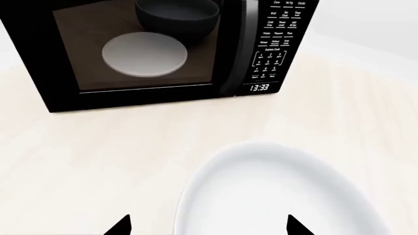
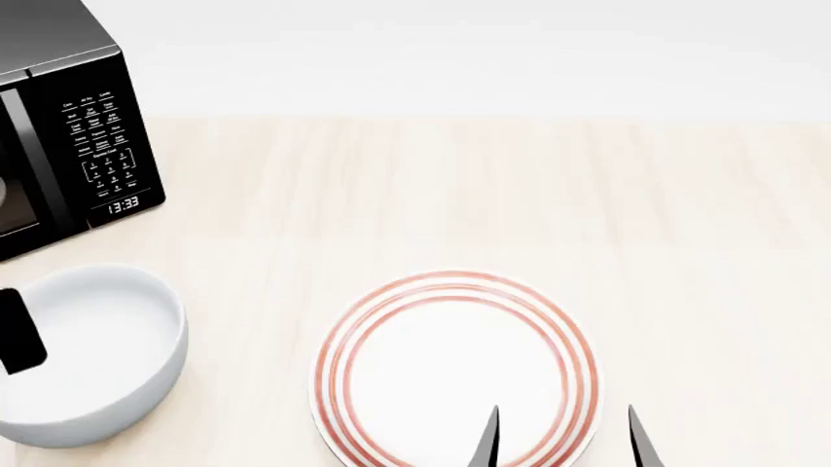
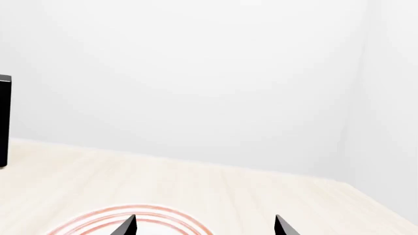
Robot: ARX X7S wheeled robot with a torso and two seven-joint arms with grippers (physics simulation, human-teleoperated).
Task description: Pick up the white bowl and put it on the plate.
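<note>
Head view: white bowl (image 2: 85, 355) sits left of the plate (image 2: 454, 365) on the surface (image 2: 520, 195); left claw (image 1: 207, 226) spread astride its rim, right claw (image 2: 565, 440) open; a shallow pinch might slip.

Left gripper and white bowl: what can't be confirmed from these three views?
- Left gripper: only two fingertips show, cut by the left wrist view's edge; contact with the white bowl can't be told.
- Bowl's near side: cut off by the left wrist view's edge.
- Plate: its near rim is cut by the head view's edge.
- Microwave: keypad labels too small to read.
- Right gripper: body out of frame.
</note>
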